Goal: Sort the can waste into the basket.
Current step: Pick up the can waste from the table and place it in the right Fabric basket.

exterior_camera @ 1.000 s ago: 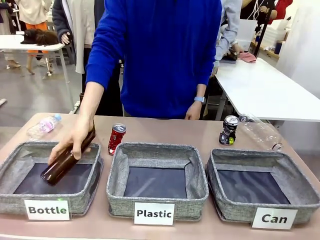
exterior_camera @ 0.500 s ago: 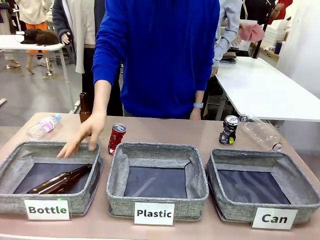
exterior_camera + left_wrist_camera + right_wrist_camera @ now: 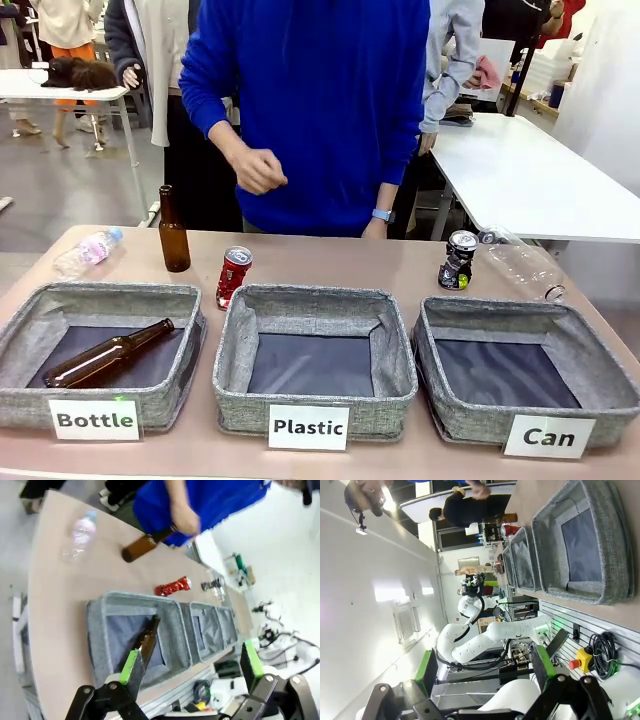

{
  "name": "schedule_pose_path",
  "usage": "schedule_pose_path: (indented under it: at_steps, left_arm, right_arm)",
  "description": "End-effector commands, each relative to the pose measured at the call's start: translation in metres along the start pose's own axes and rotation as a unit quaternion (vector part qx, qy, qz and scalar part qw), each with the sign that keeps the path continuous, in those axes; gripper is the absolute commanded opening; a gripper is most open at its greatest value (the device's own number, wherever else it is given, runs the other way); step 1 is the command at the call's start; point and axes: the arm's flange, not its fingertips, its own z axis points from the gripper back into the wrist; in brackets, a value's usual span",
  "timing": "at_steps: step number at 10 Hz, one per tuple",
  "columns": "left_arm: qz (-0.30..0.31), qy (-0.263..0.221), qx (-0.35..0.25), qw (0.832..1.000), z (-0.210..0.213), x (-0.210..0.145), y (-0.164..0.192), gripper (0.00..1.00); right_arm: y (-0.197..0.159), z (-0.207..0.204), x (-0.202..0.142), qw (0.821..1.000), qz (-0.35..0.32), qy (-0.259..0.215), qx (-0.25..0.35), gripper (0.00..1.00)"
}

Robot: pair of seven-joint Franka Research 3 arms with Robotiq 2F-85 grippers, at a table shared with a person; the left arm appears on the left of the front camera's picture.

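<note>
Cans [image 3: 233,277] [image 3: 459,260] two, baskets [image 3: 110,291] [image 3: 310,292] [image 3: 490,306] three.

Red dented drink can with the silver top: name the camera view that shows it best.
The front view: the red dented drink can stands sharp and near on the table. The left wrist view shows it small, blurred and sideways. The right wrist view shows it small and partly hidden.
</note>
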Motion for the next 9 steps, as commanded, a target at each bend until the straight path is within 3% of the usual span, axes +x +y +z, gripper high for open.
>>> schedule_pose_path:
  at_steps: [1, 3, 5, 8, 9]
  left_arm:
    - [-0.06, 0.016, 0.013, 0.998, -0.052, 0.006, -0.039, 1.0]
    - [-0.119, 0.075, 0.021, 0.99, -0.106, 0.004, -0.069, 1.0]
    - [-0.195, 0.058, 0.061, 0.977, -0.162, -0.004, -0.091, 1.0]
    - [-0.321, 0.081, 0.106, 0.938, -0.234, -0.025, -0.117, 1.0]
    - [-0.338, 0.093, 0.114, 0.93, -0.25, -0.028, -0.122, 1.0]
  right_arm:
    - [0.002, 0.0, -0.001, 1.0, 0.005, 0.001, 0.005, 1.0]
    - [0.002, 0.0, -0.001, 1.0, 0.005, 0.001, 0.005, 1.0]
    - [0.002, 0.0, -0.001, 1.0, 0.005, 0.001, 0.005, 1.0]
    - [0.002, 0.0, -0.001, 1.0, 0.005, 0.001, 0.005, 1.0]
    - [0.002, 0.0, -0.001, 1.0, 0.005, 0.001, 0.005, 1.0]
